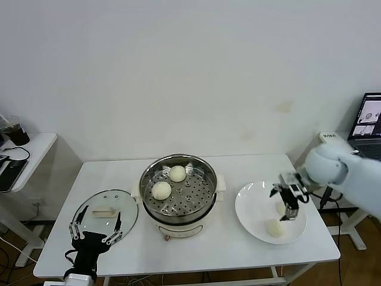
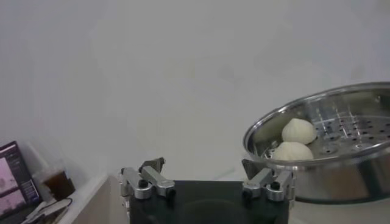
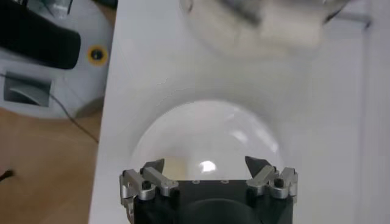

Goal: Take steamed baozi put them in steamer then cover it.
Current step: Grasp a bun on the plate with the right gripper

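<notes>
The right gripper [image 1: 290, 207] hangs fingers-down and spread open over the flat white plate [image 1: 253, 205], right of the shiny perforated steamer [image 1: 205, 199]. Two smooth round baozi [image 1: 161, 190] sit in the steamer, two on the plate. The left gripper [image 1: 95, 229], open, waits at the glass cover [image 1: 128, 210], left of the steamer.

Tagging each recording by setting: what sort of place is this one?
Probably a lab or office test space staged as a kitchen, not a real one: a plain white table against a bare wall, a laptop on a side desk, and a steamer beside a white plate.
</notes>
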{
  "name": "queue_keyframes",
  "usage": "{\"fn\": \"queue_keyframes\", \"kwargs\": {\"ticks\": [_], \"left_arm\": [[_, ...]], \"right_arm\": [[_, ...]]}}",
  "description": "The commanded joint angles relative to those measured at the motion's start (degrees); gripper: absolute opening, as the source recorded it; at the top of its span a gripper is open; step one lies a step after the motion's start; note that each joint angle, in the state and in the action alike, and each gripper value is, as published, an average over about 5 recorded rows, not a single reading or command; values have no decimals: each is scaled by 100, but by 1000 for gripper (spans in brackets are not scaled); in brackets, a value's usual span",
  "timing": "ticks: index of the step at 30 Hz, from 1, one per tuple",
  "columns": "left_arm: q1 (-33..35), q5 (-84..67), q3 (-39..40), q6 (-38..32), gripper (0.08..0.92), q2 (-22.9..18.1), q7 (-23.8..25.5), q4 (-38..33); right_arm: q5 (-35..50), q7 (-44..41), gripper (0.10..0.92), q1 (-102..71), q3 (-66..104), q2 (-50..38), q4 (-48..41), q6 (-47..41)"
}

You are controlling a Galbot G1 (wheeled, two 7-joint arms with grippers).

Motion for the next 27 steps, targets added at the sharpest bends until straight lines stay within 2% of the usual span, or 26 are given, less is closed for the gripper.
{"fn": "queue_keyframes", "kwargs": {"ticks": [1,22,27], "left_arm": [[33,44,18,-7,823,-39,-4,25],[81,65,-25,-22,823,-71,-11,76],[58,64,-32,-19,823,-50,-8,79]], "right_arm": [[-950,182,823,-1968,1277,-326,-239,191],[-1190,363,821,-2305,1422,598,-1031,184],[-1152,376,770,-2298,1417,696,-1056,139]]}}
